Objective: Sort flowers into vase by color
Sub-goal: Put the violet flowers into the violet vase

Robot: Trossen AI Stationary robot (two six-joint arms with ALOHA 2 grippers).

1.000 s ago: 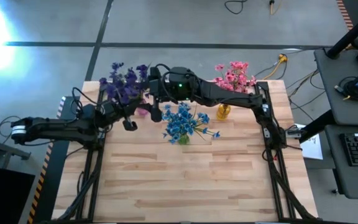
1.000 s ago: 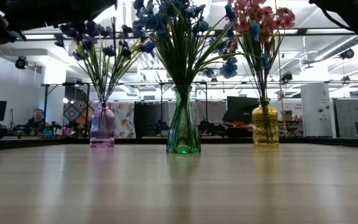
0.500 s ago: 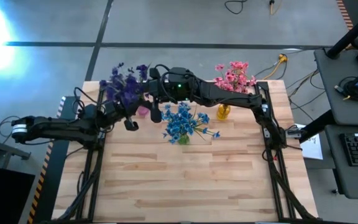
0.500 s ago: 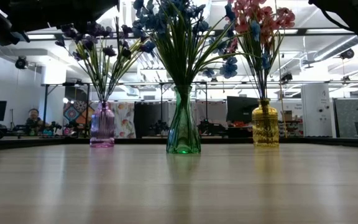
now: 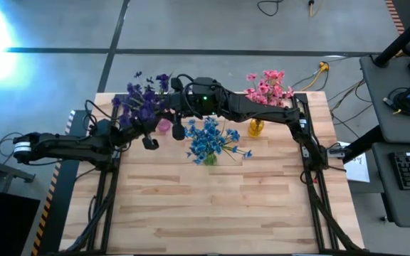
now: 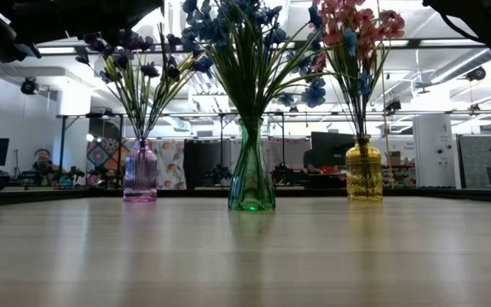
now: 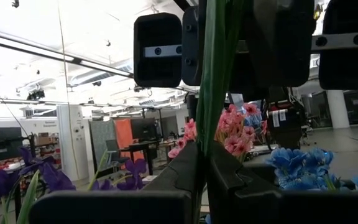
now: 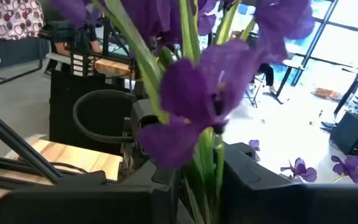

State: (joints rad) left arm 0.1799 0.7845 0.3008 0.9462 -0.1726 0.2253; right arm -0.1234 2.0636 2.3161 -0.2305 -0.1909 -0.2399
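Three glass vases stand in a row at the table's far side: a purple vase (image 6: 140, 175) with purple flowers (image 6: 135, 64), a green vase (image 6: 251, 175) with blue flowers (image 5: 211, 141), and a yellow vase (image 6: 364, 173) with pink flowers (image 5: 267, 87). Near the purple vase, my left gripper (image 7: 205, 163) is shut on an upright green stem (image 7: 211, 93). Higher up, my right gripper (image 8: 197, 186) reaches across from the right. It is closed around the same purple sprig (image 5: 145, 104), just under its blossoms (image 8: 194, 93). My left gripper pinches the sprig's green stem (image 7: 207, 140) between its two fingers, low on the stem. The stem rises upright out of the fingers. My right gripper holds the stem's upper part (image 8: 205, 163) between its fingers (image 8: 244, 177), coming level from the table's right, across the stem. The purple blossoms stand just above them.
The vases crowd the far middle of the wooden table (image 5: 219, 206), and blue blossoms spread under my right arm (image 5: 262, 108). The near half of the table shows only bare boards. Beyond the table are room fittings and a seated person (image 6: 43, 162).
Both arms have kept their places. The purple blossoms at the top of the held sprig have shifted slightly.
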